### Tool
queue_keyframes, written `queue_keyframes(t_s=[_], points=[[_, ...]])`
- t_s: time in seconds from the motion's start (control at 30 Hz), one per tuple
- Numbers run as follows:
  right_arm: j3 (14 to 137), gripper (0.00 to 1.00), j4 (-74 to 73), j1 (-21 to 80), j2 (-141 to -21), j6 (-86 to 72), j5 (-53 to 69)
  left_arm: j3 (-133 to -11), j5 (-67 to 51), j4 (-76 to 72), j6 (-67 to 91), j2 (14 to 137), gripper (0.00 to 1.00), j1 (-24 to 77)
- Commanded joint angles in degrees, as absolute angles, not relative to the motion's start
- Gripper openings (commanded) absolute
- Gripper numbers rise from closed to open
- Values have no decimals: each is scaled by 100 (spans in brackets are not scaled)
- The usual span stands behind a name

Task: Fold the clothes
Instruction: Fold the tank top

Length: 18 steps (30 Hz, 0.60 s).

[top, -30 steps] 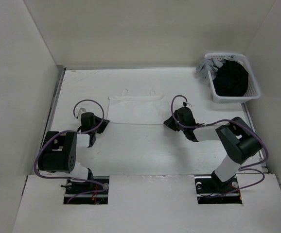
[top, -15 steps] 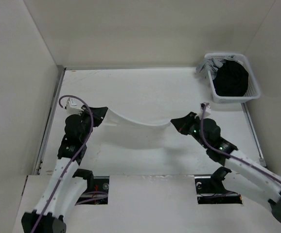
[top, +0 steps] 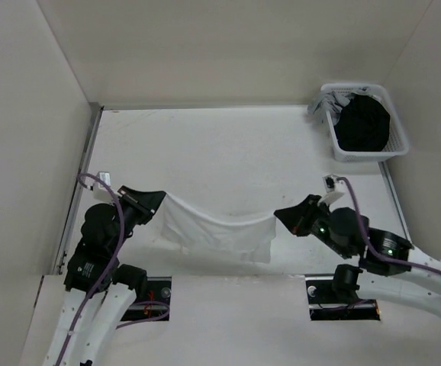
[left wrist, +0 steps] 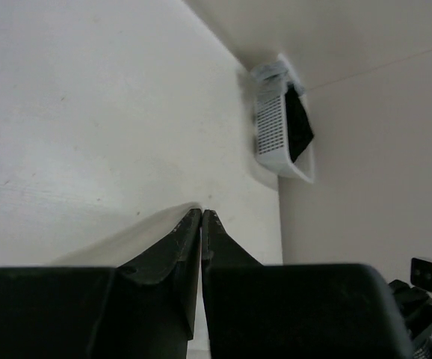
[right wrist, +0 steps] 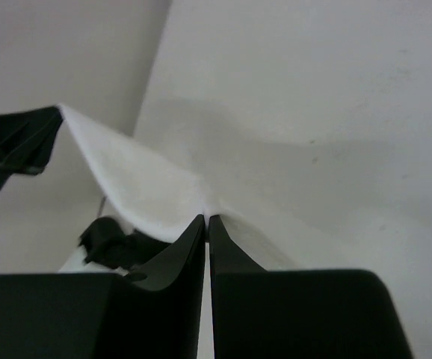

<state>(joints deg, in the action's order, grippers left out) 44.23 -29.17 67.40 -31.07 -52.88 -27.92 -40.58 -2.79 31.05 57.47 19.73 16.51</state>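
Pinching the white garment [top: 220, 229] by its corners in the left end effector [top: 160, 198] and right end effector [top: 278, 215], both clamped shut, stretching it across the lower middle, seemingly off the surface [top: 228, 145], for folding.

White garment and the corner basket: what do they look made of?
The white garment looks like thin, matte cloth, perhaps light cotton or a synthetic: it sags in soft folds where it hangs. The basket looks like moulded white plastic, smooth and rigid, with perforated walls.
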Motion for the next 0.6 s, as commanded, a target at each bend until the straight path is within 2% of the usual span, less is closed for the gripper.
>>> queue_keyframes(t_s=[0.0, 0.17, 0.23, 0.4, 0.57], points=[[4062, 8, -2439, 5766, -3786, -4871, -2438, -3491, -158, 3061, 5801, 2459, 2, 1543], [3568, 8, -189, 3270, -5356, -4509, -163, -3181, -456, 1094, 5853, 4311, 2, 990], [3760, 8, 375, 2740, -6191, -4456, 244, -3383, -457, 303, 5932, 5277, 2, 831], [4911, 9, 922, 2001, -8320, -4237, 729, -4165, -386, -851, 6046, 7642, 2, 760], [5992, 9, 905, 1613, -9613, -4183, 993, -4657, -448, -1370, 6073, 8814, 2, 470]])
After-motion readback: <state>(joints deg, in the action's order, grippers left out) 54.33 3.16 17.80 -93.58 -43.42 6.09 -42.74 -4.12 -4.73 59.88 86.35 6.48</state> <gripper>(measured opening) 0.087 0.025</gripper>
